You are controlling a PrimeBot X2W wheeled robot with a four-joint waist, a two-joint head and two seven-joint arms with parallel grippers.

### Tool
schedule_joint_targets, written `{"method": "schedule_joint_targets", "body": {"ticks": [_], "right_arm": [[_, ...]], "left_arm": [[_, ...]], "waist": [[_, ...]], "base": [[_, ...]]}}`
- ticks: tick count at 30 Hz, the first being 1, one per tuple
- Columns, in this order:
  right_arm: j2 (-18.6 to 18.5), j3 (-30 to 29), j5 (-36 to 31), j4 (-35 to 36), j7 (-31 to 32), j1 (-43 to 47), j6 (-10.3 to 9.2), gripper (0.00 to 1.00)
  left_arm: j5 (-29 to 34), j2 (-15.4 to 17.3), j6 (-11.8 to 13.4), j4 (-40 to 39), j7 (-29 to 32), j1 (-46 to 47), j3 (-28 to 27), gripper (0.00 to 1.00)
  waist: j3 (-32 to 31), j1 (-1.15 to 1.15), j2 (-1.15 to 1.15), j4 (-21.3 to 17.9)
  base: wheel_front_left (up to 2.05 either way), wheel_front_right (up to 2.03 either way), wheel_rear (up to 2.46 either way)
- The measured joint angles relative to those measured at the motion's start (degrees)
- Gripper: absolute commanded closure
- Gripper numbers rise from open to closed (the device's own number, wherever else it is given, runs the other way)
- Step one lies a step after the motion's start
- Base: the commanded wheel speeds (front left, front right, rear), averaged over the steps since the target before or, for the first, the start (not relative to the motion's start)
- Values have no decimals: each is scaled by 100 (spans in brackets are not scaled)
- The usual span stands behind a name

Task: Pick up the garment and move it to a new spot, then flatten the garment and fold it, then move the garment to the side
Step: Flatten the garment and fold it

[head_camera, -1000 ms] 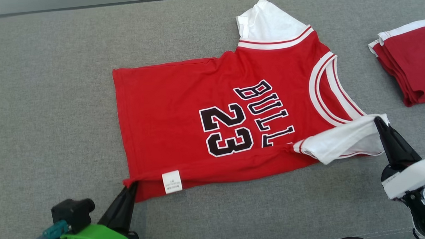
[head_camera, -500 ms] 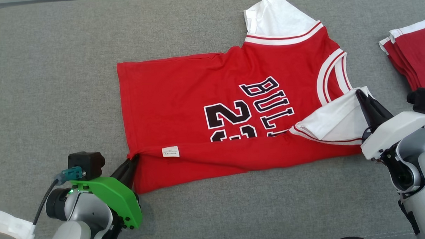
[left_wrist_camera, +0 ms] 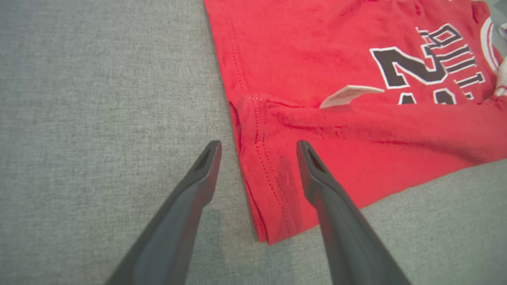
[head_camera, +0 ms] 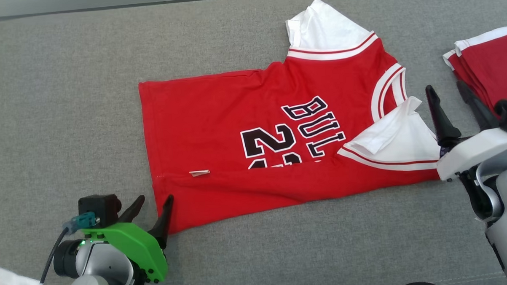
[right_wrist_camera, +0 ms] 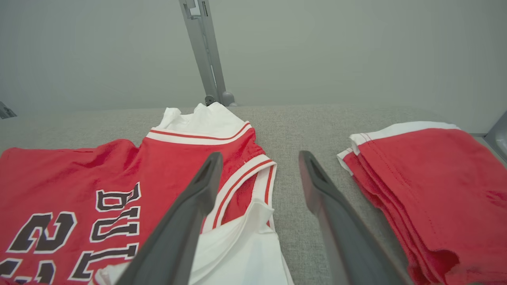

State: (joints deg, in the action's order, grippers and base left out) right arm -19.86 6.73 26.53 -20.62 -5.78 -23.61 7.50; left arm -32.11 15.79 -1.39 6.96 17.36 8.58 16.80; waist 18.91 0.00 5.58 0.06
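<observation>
While the red-and-white cotton jersey lies on the grey cloth-covered table, its near edge is folded over | step: folding, first fold laid | left gripper, right gripper: jaws wide, empty | next: probably grip far edge, fold inward

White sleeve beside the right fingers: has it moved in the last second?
Yes. The white sleeve went up the head view, and now overlaps the collar trim.

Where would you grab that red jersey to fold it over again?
Likely the red jersey's far edge: its hem corner and far white sleeve, reached from the near side. The near edge is already folded in; the far one lies flat, unfolded.
</observation>
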Motion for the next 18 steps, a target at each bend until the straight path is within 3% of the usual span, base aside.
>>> {"method": "schedule_joint_targets", "body": {"ticks": [7, 11, 15, 18], "right_arm": [[-114, -533, -1215, 488, -828, 661, 0, 0], [248, -1089, -2094, 1213, -904, 1483, 0, 0], [695, -1410, -2459, 1896, -925, 2158, 0, 0], [955, -1546, -2609, 2003, -926, 2735, 0, 0]], "left_arm": [[367, -66, 258, -474, -1302, -573, -190, 0], [812, -196, 397, -421, -2218, -1004, -22, 0], [1073, -314, 493, -231, -2828, -1273, 116, 0], [1072, -430, 492, -41, -3045, -1478, 151, 0]], "waist": [[-321, 0, 0, -61], [-635, 0, 0, -98], [-900, 0, 1, -125], [-1092, 0, 1, -143]], "base": [[0, 0, 0], [0, 0, 0], [0, 0, 0], [0, 0, 0]]}}
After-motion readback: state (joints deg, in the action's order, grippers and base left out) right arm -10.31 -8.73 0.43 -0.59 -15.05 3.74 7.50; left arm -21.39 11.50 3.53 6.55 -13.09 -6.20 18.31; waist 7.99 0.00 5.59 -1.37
